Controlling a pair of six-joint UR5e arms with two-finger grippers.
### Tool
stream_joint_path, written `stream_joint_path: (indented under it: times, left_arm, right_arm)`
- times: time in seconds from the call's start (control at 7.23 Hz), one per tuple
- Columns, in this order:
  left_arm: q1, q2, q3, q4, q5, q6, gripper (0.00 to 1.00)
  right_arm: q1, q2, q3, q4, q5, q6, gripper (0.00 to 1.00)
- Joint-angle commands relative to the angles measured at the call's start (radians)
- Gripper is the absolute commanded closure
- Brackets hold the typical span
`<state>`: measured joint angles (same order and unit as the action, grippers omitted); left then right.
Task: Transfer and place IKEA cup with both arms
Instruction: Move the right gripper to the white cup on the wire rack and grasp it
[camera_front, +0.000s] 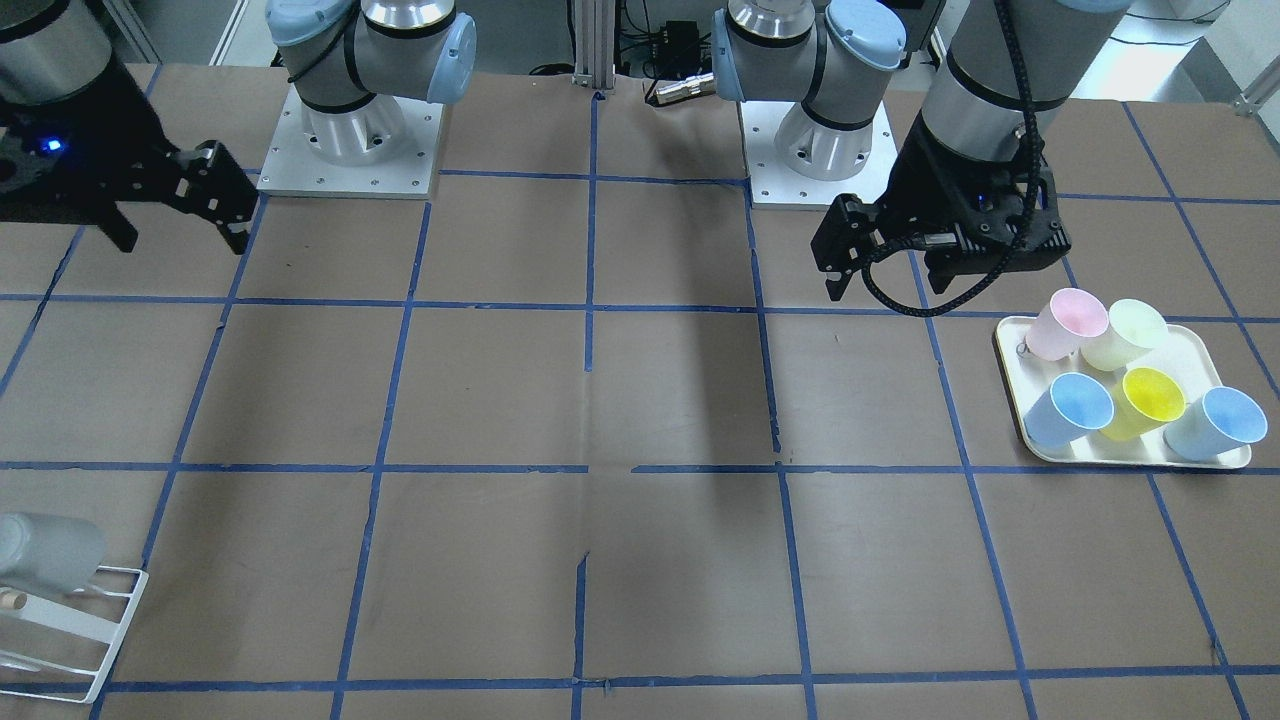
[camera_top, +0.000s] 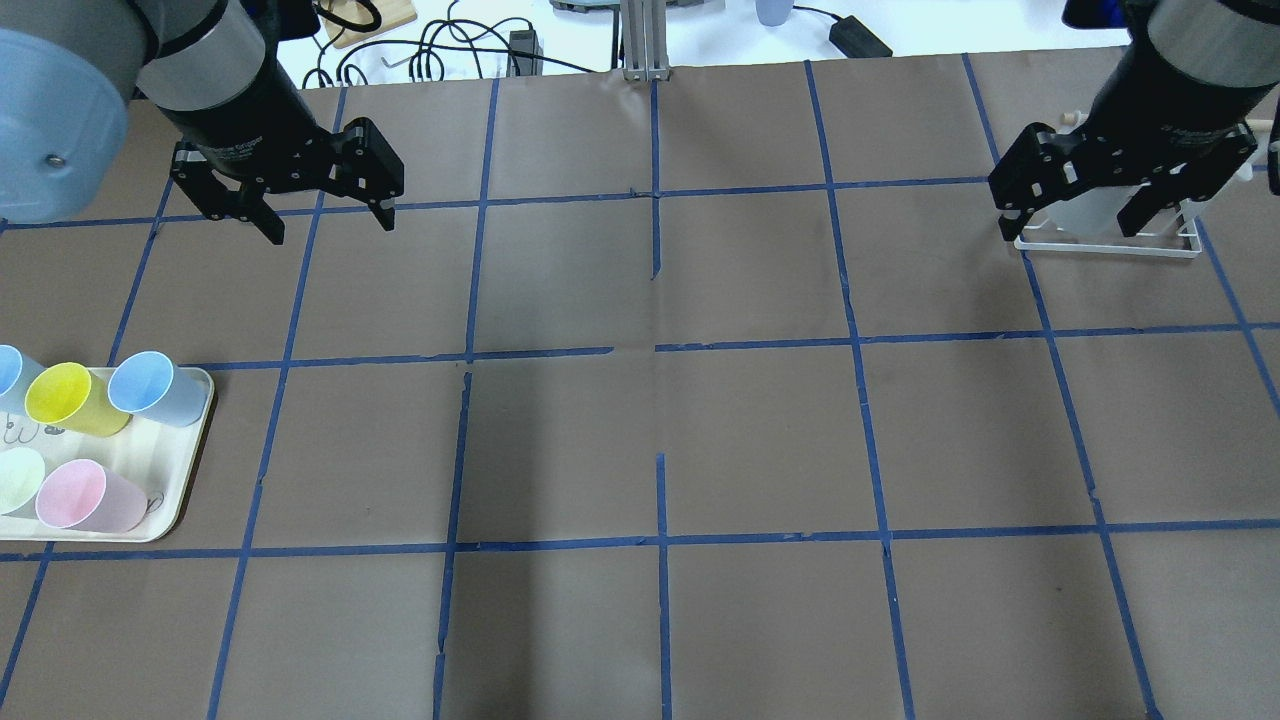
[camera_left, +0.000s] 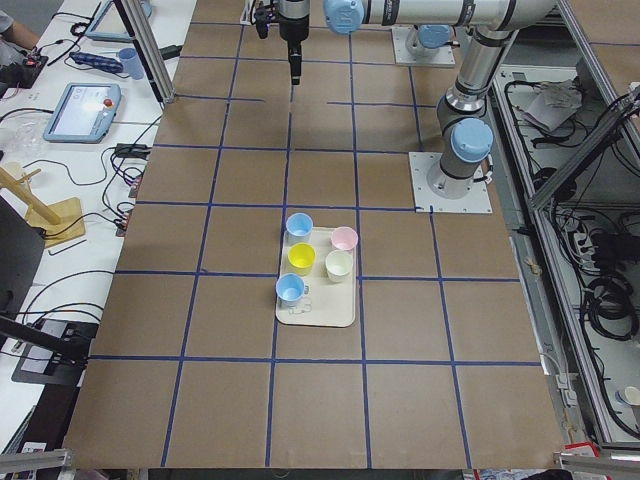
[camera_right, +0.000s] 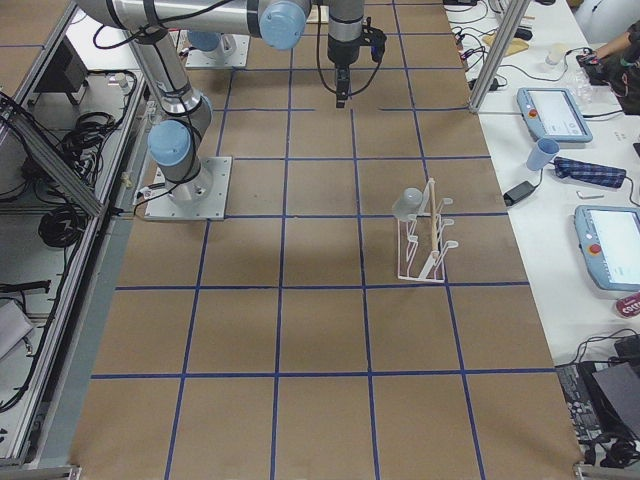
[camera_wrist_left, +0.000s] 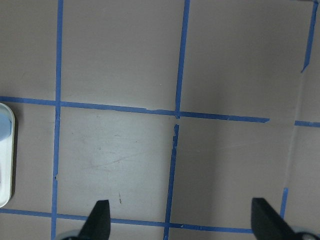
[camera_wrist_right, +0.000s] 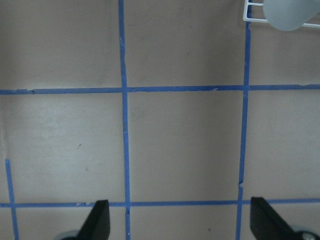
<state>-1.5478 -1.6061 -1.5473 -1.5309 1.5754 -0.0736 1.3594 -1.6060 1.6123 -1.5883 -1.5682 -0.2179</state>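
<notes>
The IKEA cup (camera_front: 45, 550), a pale grey-white tumbler, lies tipped on a white wire rack (camera_front: 90, 640). It also shows in the overhead view (camera_top: 1090, 212), the exterior right view (camera_right: 408, 203) and the right wrist view (camera_wrist_right: 290, 12). My right gripper (camera_top: 1070, 232) hangs open and empty above the table on my side of the rack, also in the front view (camera_front: 182, 243) and its wrist view (camera_wrist_right: 182, 222). My left gripper (camera_top: 330, 228) is open and empty over bare table, also in the front view (camera_front: 885, 285) and its wrist view (camera_wrist_left: 182, 222).
A cream tray (camera_top: 190, 440) holds several coloured cups: two light blue, yellow, pink and pale green; it also shows in the front view (camera_front: 1130, 455) and the exterior left view (camera_left: 320, 315). The table is brown paper with a blue tape grid. Cables and tablets lie past the far edge.
</notes>
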Motion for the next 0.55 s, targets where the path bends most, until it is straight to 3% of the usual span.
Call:
stream_joint_path:
  times: [0.0, 0.42]
  left_arm:
    - [0.0, 0.0, 0.0, 0.0, 0.0, 0.0, 0.0]
    - [0.0, -0.003, 0.004, 0.002, 0.0, 0.0, 0.0]
  right_arm:
    - [-0.087, 0.092, -0.008, -0.138, 0.002, -0.133, 0.0]
    - [-0.158, 0.213, -0.012, -0.316, 0.007, -0.27, 0.0]
